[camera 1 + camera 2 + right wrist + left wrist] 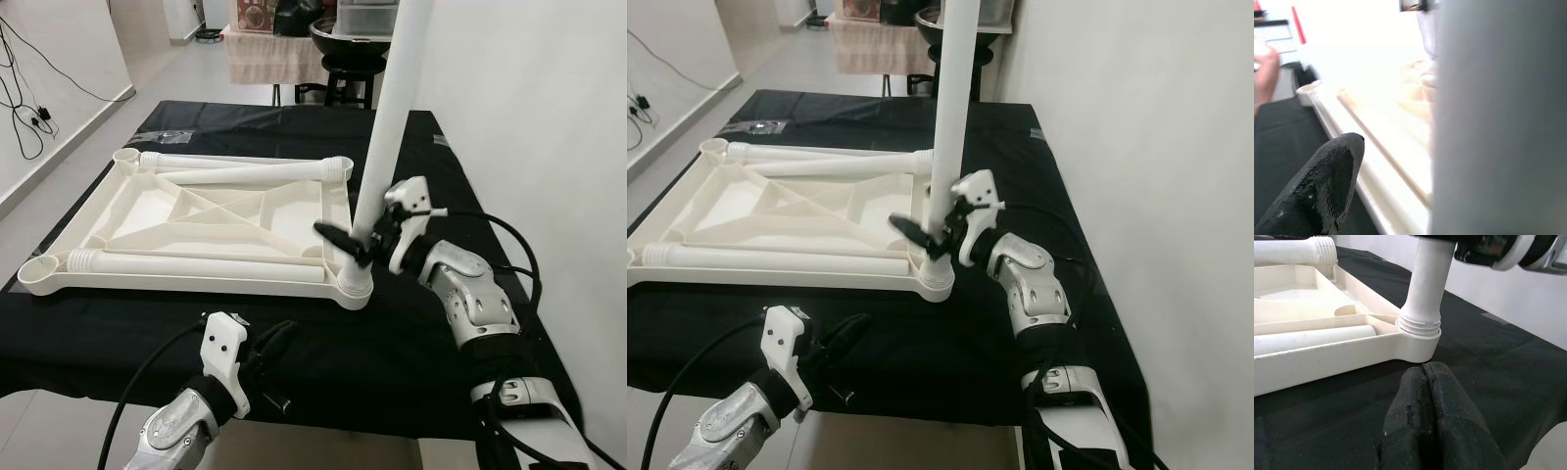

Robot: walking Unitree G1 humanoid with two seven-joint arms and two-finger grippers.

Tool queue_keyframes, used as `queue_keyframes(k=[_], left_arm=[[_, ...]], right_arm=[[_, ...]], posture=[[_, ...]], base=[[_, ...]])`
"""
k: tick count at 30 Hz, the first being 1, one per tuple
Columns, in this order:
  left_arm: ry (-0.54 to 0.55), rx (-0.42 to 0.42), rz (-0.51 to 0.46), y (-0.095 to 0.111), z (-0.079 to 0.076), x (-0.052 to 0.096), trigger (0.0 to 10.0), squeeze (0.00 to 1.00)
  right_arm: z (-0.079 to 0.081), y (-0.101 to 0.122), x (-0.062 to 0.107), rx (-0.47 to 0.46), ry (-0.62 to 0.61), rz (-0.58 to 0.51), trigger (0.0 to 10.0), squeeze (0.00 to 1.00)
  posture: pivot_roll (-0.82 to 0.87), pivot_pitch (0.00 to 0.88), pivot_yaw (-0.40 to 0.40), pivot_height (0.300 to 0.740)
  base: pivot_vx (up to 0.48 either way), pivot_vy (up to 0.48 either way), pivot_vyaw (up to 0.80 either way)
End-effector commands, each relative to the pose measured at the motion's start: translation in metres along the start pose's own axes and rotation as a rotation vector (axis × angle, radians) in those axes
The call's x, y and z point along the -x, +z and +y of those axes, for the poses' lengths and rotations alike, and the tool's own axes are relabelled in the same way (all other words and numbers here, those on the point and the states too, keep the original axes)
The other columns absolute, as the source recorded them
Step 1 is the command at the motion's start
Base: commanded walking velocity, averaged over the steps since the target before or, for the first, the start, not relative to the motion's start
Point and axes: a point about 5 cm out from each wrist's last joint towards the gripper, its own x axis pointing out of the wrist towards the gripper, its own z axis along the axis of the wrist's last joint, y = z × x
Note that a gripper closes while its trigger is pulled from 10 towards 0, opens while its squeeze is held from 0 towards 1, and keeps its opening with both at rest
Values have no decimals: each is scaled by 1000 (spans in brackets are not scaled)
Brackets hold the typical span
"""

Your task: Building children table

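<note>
A white plastic children's tabletop (196, 220) lies upside down on a black cloth (323, 343) that covers a work table, its ribbed underside facing up. Round sockets sit at its corners. In the near right corner socket (354, 286) a white table leg (392, 117) stands upright, its threaded end seated in the socket. Three more white legs lie flat inside the tabletop: one (196, 264) along the near edge, two (245, 173) along the far edge. The right gripper (358, 238) is at the lower part of the upright leg, its black fingers spread around the tube, one finger (333, 235) reaching across the front of it. The left gripper (272, 345) rests low over the cloth near the table's front edge, just in front of the tabletop, its two fingers pressed together with nothing between them. A plain white wall (529, 117) runs along the right side. Behind the table are a dark stool (348, 78) and pale floor (186, 69).
</note>
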Motion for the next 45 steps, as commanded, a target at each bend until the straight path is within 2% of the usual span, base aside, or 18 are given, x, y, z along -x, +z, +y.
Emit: queue_keyframes(k=[1,5,6,7,8,15,23,24,25,26,27,28,29,31,34,39,40,45], left_arm=[[3,1,14,-3,0,0,10000,0],[3,-1,15,-3,-1,0,10000,0],[3,-1,15,-3,-1,0,10000,0],[3,-1,15,-3,-1,0,10000,0],[3,-2,15,-3,-1,0,10000,0],[5,-2,15,-3,-2,0,10000,0],[3,2,12,-2,-3,0,10000,0],[3,2,12,-2,-3,0,10000,0],[4,2,11,-2,-3,0,10000,0],[4,2,11,-2,-3,0,10000,0],[6,1,11,-2,-3,1,10000,0],[7,0,10,-2,-2,1,10000,0],[7,0,10,-2,-2,1,10000,0],[9,-1,11,-2,-1,2,10000,0],[8,-2,13,-2,-1,2,10000,0],[-2,0,17,-3,-2,1,10000,0],[1,-2,16,-3,-2,1,10000,0],[6,-3,15,-4,-2,0,10000,0]], right_arm=[[4,1,-5,4,89,1,10000,0],[-2,0,-7,-25,144,5,10000,0],[-4,0,-8,-39,152,-1,5490,0],[-5,1,-8,-49,162,-7,5490,0],[-7,1,-8,-51,159,-6,0,0],[-11,2,-6,-41,152,-8,0,0],[-15,-10,6,-21,10,11,0,0],[-13,-16,7,-29,-49,26,0,0],[-10,-28,7,-49,-187,59,0,0],[-10,-28,7,-49,-187,59,0,0],[-9,-39,7,-58,-364,89,0,0],[1,-53,10,-110,-557,119,0,0],[1,-53,10,-110,-557,119,0,0],[26,-62,7,-153,-658,113,0,0],[35,-61,-2,-137,-604,103,0,0],[25,-56,-8,-124,-601,97,0,0],[22,-51,-11,-127,-593,96,10000,0],[23,-43,-16,-130,-562,83,10000,0]], posture=[[72,28,-60,740],[76,28,-61,740],[77,27,-61,740],[77,27,-61,740],[78,27,-62,740],[76,29,-61,740],[69,34,-64,740],[67,36,-76,740],[68,35,-78,740],[68,35,-78,740],[67,36,-79,740],[66,43,-76,740],[66,43,-76,740],[63,38,-68,740],[57,31,-64,740],[62,30,-68,740],[65,23,-74,740],[68,23,-74,740]], base=[[0,0,0],[0,0,0],[0,0,0],[0,0,0],[0,0,0],[0,0,0],[0,0,0],[0,0,0],[0,0,0],[0,0,0],[0,0,0],[0,0,0],[0,0,0],[0,0,0],[0,0,0],[0,0,0],[0,0,0],[0,0,0]])
